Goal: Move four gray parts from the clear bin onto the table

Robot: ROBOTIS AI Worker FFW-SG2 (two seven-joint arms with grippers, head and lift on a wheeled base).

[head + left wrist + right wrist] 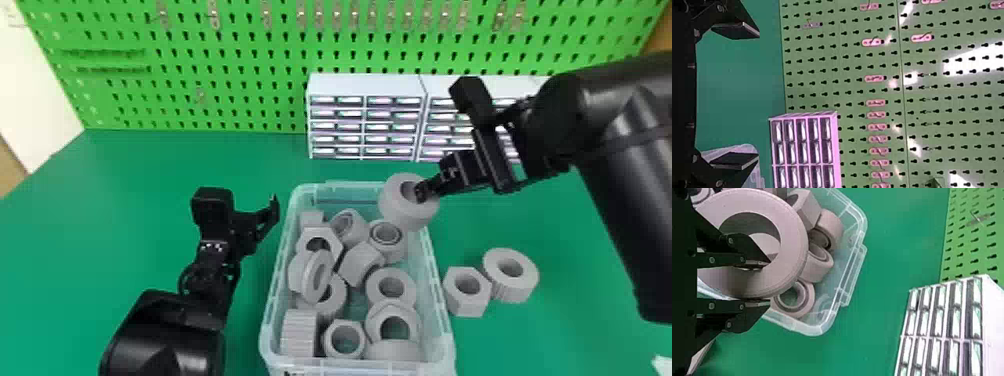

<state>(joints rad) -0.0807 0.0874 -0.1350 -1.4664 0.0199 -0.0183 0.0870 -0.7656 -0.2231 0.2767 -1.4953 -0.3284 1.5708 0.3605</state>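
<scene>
The right gripper [770,282] pinches a big gray ring [407,216] by one side, over the clear bin [445,325]; lopsided weight could twist it loose; the left gripper [758,96] gapes nearby.

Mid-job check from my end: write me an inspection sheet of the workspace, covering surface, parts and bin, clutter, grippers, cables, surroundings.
Surface: green table, no damage seen.
Bin: clear bin upright, many gray parts piled inside.
Parts out: nut and ribbed ring, side by side on the table, right of the bin.
Clutter: white thing at the head view's lower right edge; cannot tell what.
Right gripper: shut on the wide ring's wall, one finger in its hole, over the bin's far right corner.
Left gripper: open, left of the bin, holding nothing.
Cables: nothing seen loose.
Surroundings: green pegboard and white drawer units behind.
</scene>
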